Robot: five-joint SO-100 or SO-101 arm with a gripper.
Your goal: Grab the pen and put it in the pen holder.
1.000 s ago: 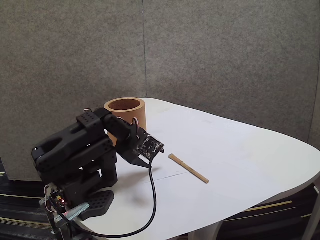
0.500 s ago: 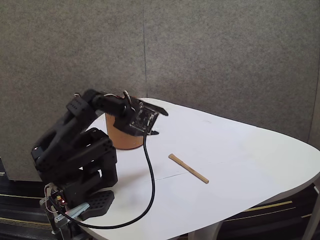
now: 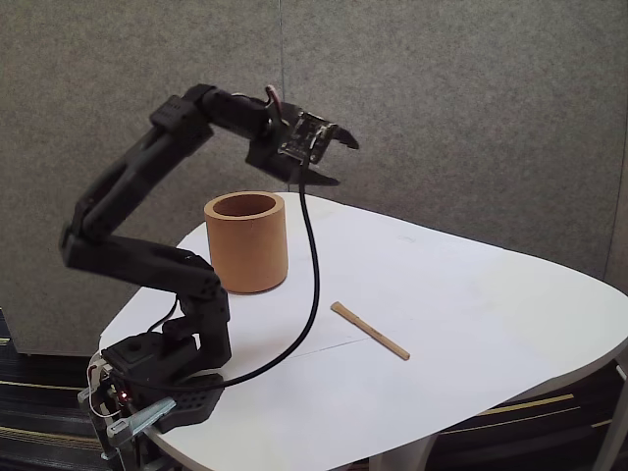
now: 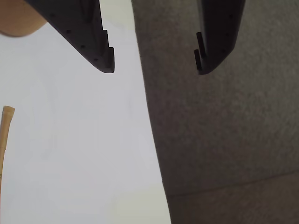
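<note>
I've lifted the end effector (image 3: pixel 334 162) high above the cup (image 3: pixel 246 242), jaws wide, empty; the pen (image 3: pixel 370 331) lies ungrabbed on the tabletop (image 3: pixel 471 314).

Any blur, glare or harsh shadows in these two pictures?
Fixed view: evenly lit, sharp except for slight motion blur on the arm and gripper; soft shadow under the pen, none harsh, no glare on the white table. Wrist view: the open gripper has soft, slightly blurred edges, and the pen is cut off at the left edge.
</note>
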